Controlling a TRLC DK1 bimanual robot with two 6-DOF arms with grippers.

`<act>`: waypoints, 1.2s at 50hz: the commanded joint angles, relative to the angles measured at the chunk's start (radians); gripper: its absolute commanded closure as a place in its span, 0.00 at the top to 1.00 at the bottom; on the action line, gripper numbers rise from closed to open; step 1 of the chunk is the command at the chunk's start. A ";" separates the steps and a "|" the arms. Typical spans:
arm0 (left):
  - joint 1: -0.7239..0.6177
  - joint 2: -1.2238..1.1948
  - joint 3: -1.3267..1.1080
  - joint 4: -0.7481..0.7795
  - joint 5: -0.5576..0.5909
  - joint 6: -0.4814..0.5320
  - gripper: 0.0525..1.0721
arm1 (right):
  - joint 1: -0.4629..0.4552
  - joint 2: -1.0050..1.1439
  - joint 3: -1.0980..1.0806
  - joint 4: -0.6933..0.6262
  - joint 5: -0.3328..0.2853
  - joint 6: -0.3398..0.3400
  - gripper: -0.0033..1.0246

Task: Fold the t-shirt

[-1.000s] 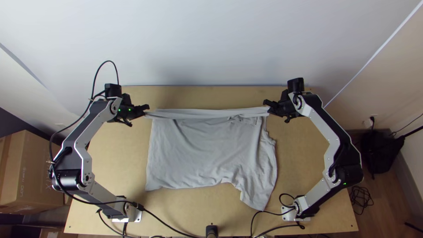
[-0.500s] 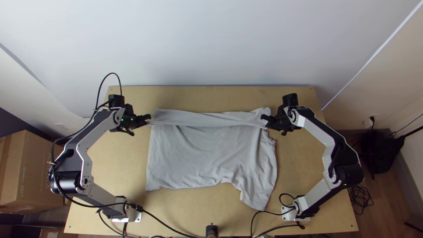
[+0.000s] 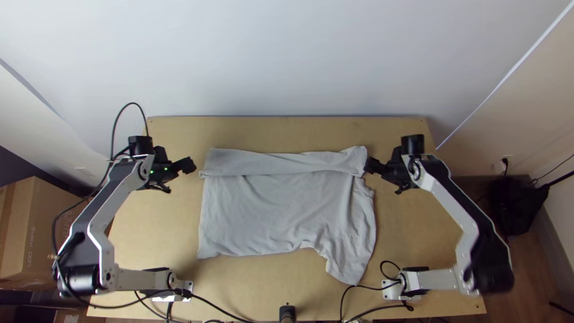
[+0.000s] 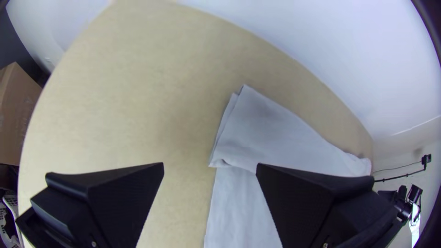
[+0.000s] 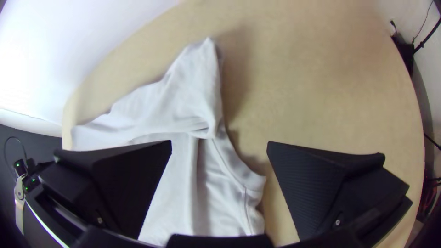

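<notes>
The light grey t-shirt (image 3: 281, 209) lies on the table with its far edge folded over as a strip (image 3: 287, 161); a sleeve part sticks out toward the near right. My left gripper (image 3: 190, 165) is just off the strip's left end, and my right gripper (image 3: 369, 166) is at its right end. In the left wrist view, my left gripper (image 4: 209, 172) stands open by a corner of the folded shirt (image 4: 262, 124). In the right wrist view, my right gripper (image 5: 220, 151) is open too, above the shirt's edge (image 5: 183, 101), with nothing held.
Bare wooden table (image 3: 287, 128) runs along the far side and to both sides of the shirt. Black cables (image 3: 227, 310) cross the near edge around the arm bases. A cardboard box (image 3: 36, 233) stands off the table at left.
The strip's raised edge came toward the near side and was laid on the shirt. Both grippers let go of it; the left then drew back left, the right slightly right.
</notes>
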 commanded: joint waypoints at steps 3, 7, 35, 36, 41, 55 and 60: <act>0.001 -0.114 -0.026 -0.086 0.017 0.039 0.96 | -0.001 -0.208 -0.116 -0.061 0.004 -0.025 0.95; -0.006 -0.154 -0.038 -0.144 0.018 0.054 0.96 | 0.008 -0.292 -0.168 -0.107 0.004 -0.044 0.95; -0.144 -0.398 -0.235 -0.438 -0.040 0.234 0.96 | 0.138 -0.397 -0.368 -0.501 -0.063 0.064 0.87; -0.147 -0.401 -0.238 -0.446 -0.045 0.234 0.96 | 0.143 -0.395 -0.380 -0.503 -0.063 0.064 0.87; -0.150 -0.418 -0.241 -0.461 -0.057 0.246 0.96 | 0.158 -0.381 -0.427 -0.503 -0.063 0.064 0.82; -0.157 -0.447 -0.241 -0.526 -0.063 0.281 0.96 | 0.183 -0.286 -0.449 -0.486 -0.080 0.045 0.68; -0.157 -0.453 -0.247 -0.532 -0.068 0.287 0.96 | 0.218 -0.240 -0.447 -0.484 -0.097 0.044 0.59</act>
